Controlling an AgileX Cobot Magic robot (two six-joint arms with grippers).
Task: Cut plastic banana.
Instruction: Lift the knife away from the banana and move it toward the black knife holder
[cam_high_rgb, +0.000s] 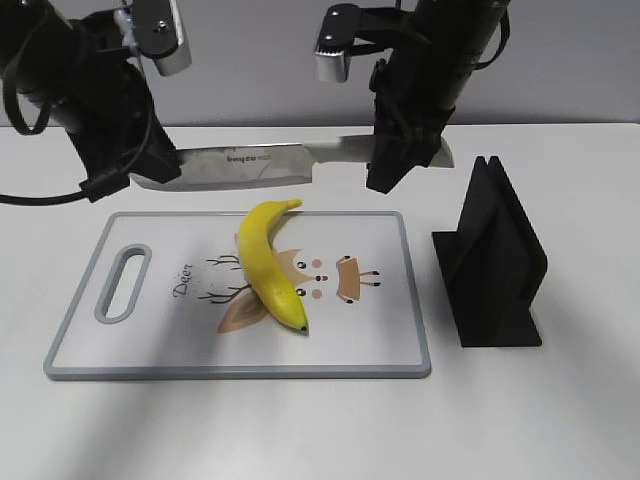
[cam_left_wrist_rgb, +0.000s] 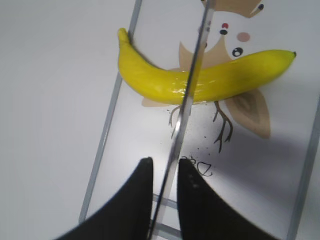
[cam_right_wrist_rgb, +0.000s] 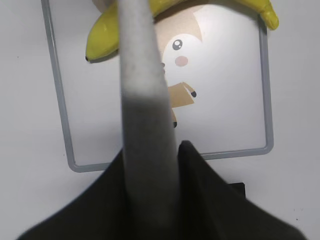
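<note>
The plastic banana (cam_high_rgb: 271, 263) lies whole near the middle of the grey-rimmed cutting board (cam_high_rgb: 390, 340), stem toward the far edge and dark tip toward the near edge, across the printed deer. A large knife (cam_high_rgb: 262, 160) hangs level above the board's far edge: the left gripper (cam_left_wrist_rgb: 163, 172) is opening, with the blade's tip end between its two parted fingers, and the right gripper (cam_right_wrist_rgb: 150, 155) is pressed together on the handle. A black stand (cam_high_rgb: 492, 265) sits right of the board on the white table (cam_high_rgb: 560, 420)
</note>
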